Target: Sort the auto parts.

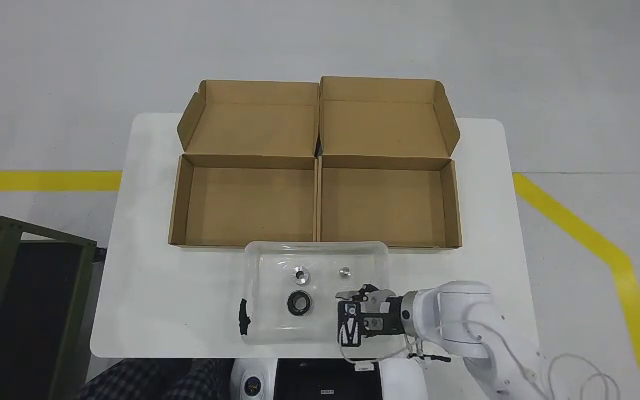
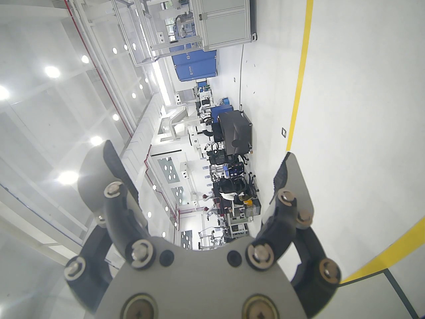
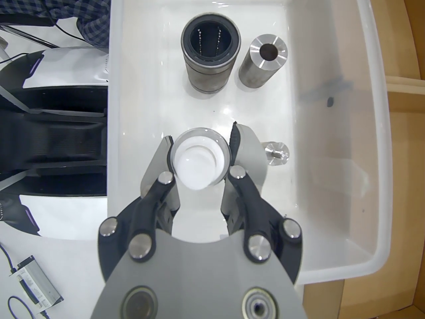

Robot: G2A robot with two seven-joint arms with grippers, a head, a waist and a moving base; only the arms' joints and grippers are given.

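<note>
The right gripper (image 3: 201,141) is down inside the clear bin (image 3: 375,134), and its two fingers (image 3: 244,147) are closed on a white round part (image 3: 199,164), one finger pressing on each side of its rim. The part stands upright on the floor of the bin with its open end facing up. In the top view the right gripper (image 1: 350,315) comes into the bin (image 1: 262,258) from the robot's right side.

Three other parts stand in the same bin. A dark bearing (image 3: 210,57) and a steel sleeve (image 3: 262,61) are upright just beside each other, apart from the gripper, and the sleeve is the one nearer to the boxes. A small metal stud (image 3: 276,153) stands just beside one finger of the gripper, also on the side of the boxes.

The bin is on the white worktop (image 1: 150,250), in front of two open cardboard boxes, the left box (image 1: 245,205) and the right box (image 1: 385,205), which touch side by side.

The left gripper (image 2: 199,154) is turned toward the room, with its fingers spread wide and nothing between them
</note>
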